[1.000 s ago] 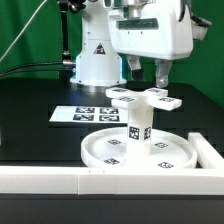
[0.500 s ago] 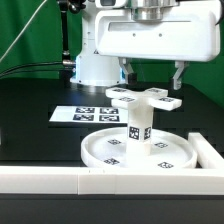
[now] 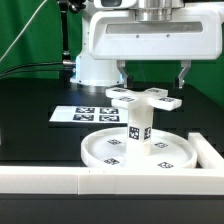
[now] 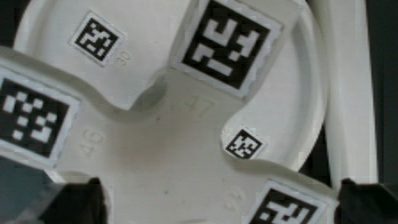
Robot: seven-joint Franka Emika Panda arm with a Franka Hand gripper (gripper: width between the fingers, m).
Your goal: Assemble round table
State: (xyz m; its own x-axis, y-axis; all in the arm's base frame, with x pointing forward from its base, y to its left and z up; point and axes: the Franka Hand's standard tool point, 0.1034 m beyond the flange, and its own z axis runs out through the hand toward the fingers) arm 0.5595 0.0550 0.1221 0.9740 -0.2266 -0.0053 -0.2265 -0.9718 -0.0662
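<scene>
Cross-shaped piece [image 3: 146,97] sits mid-frame atop the post [image 3: 138,127], right below the wide-open gripper [image 3: 153,72], probably not touching

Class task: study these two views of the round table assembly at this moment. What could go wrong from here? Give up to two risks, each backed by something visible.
1. The gripper is open above the cross-shaped piece, not holding it; a finger coming down off-centre could nudge the piece askew on the post.
2. The post stands upright on the round disc, and whether it is fastened cannot be told; a sideways push might tip it.
</scene>
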